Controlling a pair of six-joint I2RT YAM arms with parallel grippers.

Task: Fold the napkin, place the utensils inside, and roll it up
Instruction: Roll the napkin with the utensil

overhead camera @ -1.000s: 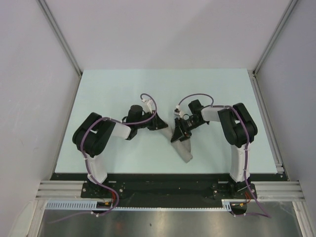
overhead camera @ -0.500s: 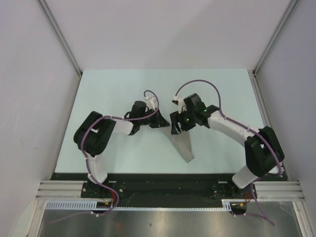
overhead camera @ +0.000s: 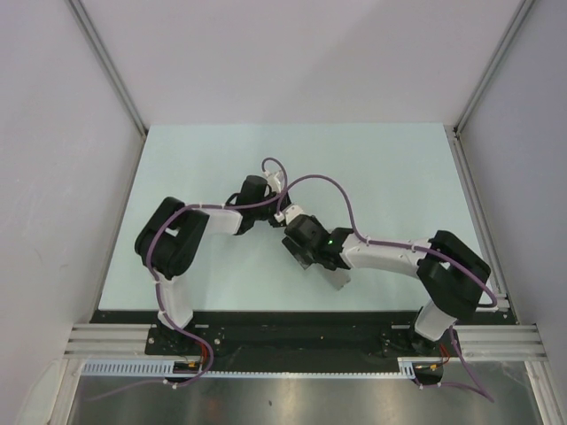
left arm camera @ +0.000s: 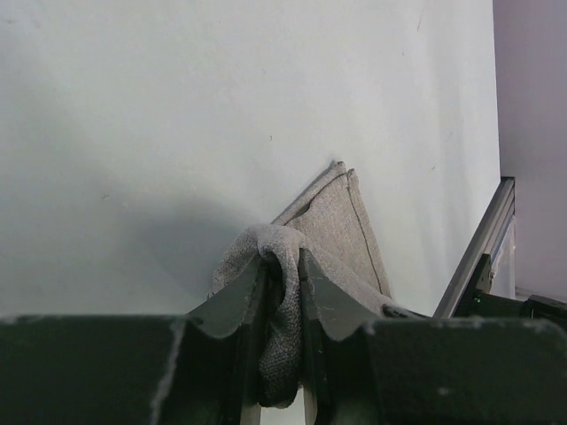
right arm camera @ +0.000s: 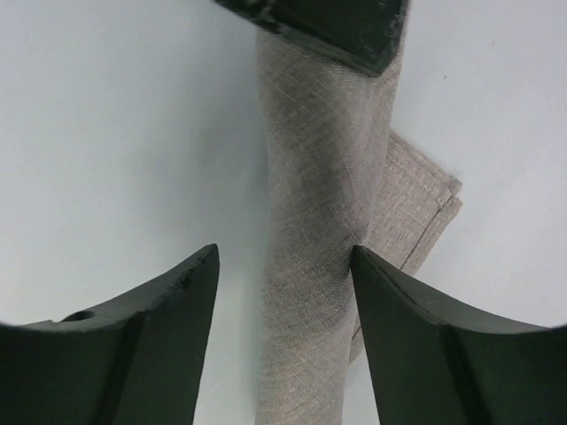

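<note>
Napkin (left arm camera: 341, 221) edge pinched by left hand (left arm camera: 282, 262).

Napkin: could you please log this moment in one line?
napkin: rolled | left claw: pinching its end | right claw: open, astride roll

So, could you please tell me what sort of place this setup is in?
Most likely a robotics lab test cell: a pale table enclosed by white panels in metal framing, with two robot arms bolted at its near edge.
</note>
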